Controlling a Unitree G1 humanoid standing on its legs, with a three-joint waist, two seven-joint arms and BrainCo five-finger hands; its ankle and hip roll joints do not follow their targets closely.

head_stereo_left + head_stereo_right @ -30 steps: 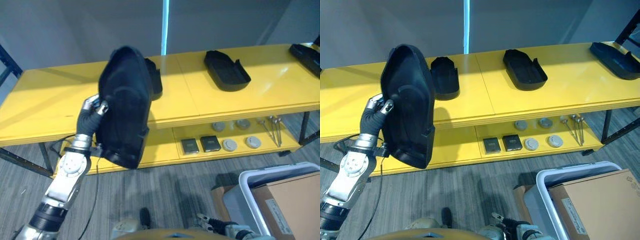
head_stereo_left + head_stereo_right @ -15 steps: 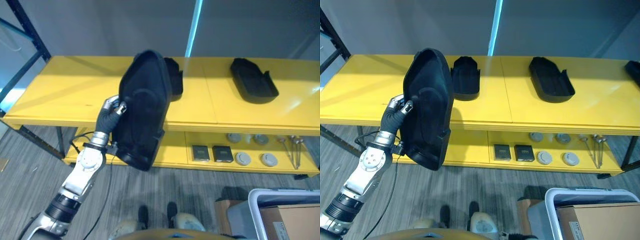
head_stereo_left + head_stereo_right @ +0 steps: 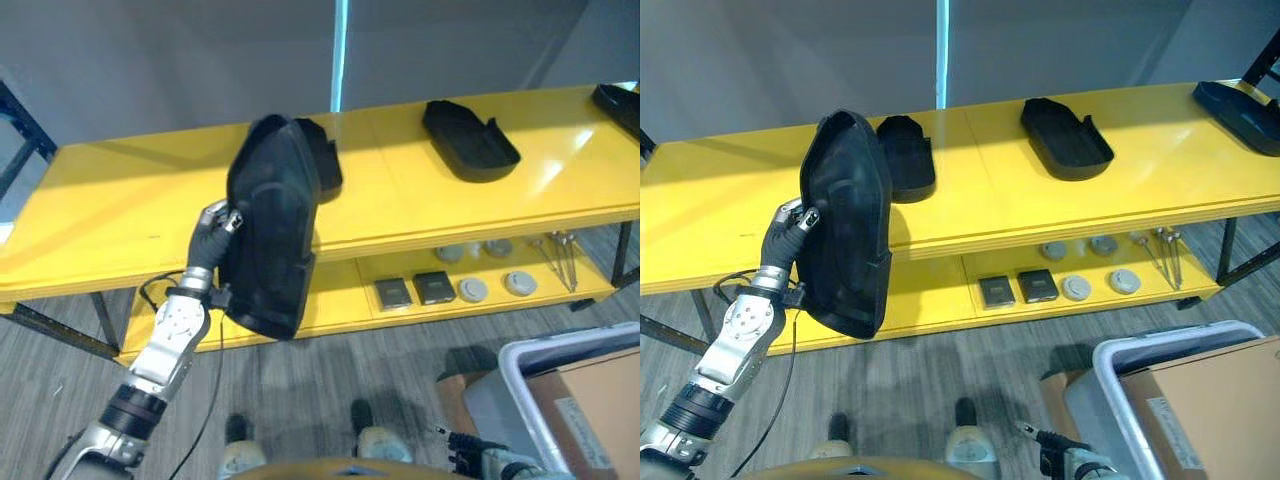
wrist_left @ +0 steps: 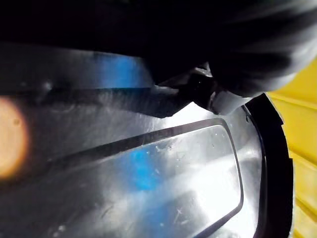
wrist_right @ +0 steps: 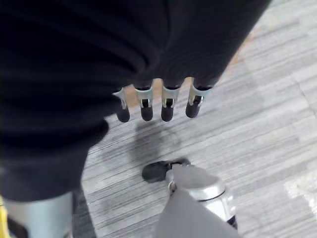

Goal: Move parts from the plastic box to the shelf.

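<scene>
My left hand [image 3: 212, 232] is shut on the edge of a large black moulded part [image 3: 272, 238]. It holds the part upright in front of the yellow shelf's top board [image 3: 100, 215], above the board's front edge. The left wrist view shows the part's glossy surface [image 4: 173, 168] from very close. A second black part [image 3: 908, 155] lies on the board just behind the held one. A third black part [image 3: 1065, 125] lies further right. My right hand [image 5: 154, 105] hangs low over the grey floor with relaxed fingers and nothing in it.
A grey plastic box [image 3: 525, 365] holding a cardboard carton [image 3: 600, 400] stands on the floor at the lower right. The lower shelf [image 3: 345, 295] carries small black boxes [image 3: 415, 290], grey discs [image 3: 495, 285] and metal tools [image 3: 562, 255]. Another black part [image 3: 1240, 100] lies at the board's far right.
The whole picture has shifted, so the camera moved. My left hand keeps its hold on the upright black part in front of the shelf.
</scene>
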